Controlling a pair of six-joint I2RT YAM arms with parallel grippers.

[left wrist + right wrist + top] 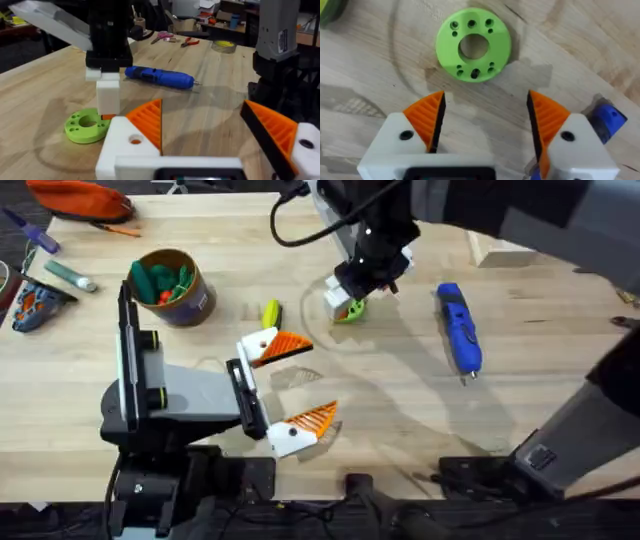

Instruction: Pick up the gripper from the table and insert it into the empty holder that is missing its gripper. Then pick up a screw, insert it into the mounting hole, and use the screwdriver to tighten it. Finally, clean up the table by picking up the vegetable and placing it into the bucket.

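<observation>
Two grippers, both with fingers apart and empty: my left gripper (290, 390) is held up over the middle of the table, my right gripper (485, 125) hovers over the green ring-shaped disc (473, 44). The corn-like vegetable (271, 313) lies between the brown bucket (172, 288) and the disc; I judge it light, smooth plastic, best pinched across its middle. The blue screwdriver (459, 328) lies apart to the right, stiff and prone to rolling. Open wood around both gives me room.
</observation>
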